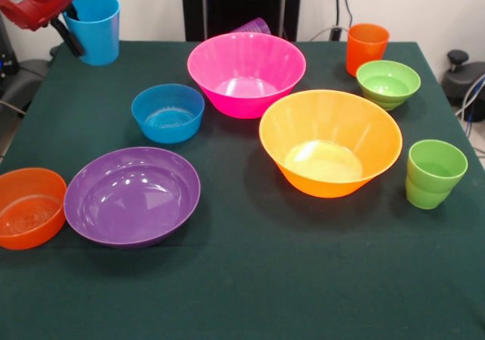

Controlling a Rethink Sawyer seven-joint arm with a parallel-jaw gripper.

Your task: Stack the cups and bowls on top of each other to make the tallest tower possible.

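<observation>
My gripper (73, 29) is at the far left corner, with one black finger inside the sky blue cup (94, 28) and one outside its wall, shut on its rim. The purple cup (254, 26) lies mostly hidden behind the large pink bowl (246, 73). At the far right stands the orange cup (367, 46), with the small green bowl (388, 82) just in front of it. The lime green cup (434, 173) is beside the large yellow-orange bowl (330, 141). The small blue bowl (167, 113), the wide purple bowl (132, 196) and the small orange bowl (29, 207) sit on the left.
Everything but the sky blue cup, held up in my gripper, rests on a dark green tablecloth (250, 279). The small orange bowl is cut off by the left edge of the picture. Black equipment and cables (464, 79) sit off the table's right side.
</observation>
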